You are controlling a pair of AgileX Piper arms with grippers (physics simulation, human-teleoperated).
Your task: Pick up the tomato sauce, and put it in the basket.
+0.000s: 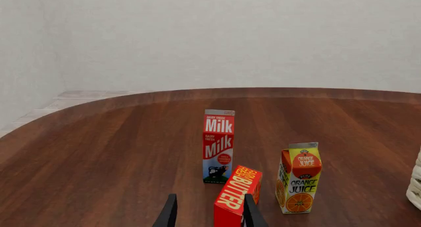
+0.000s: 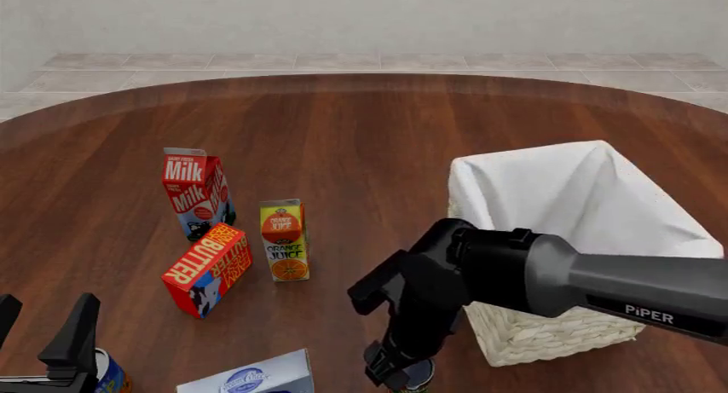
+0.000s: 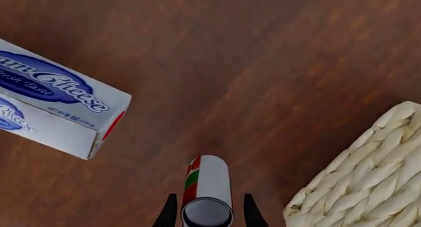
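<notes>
Tomato sauce [image 3: 206, 195] between R pincer [image 3: 206, 214] fingers, arm bent down beside basket [image 2: 546, 333], grip unclear

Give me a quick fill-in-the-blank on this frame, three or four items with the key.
1. The right hand has its fingers on either side of the ____ can, near the basket.
2. The carton standing beside the orange juice carton and farther from the arms is labelled ____.
3. The basket is lined with ____ cloth.
4. The tilted red carton in front of the milk reads ____.

Missing words: tomato sauce; Milk; white; Butter
</notes>
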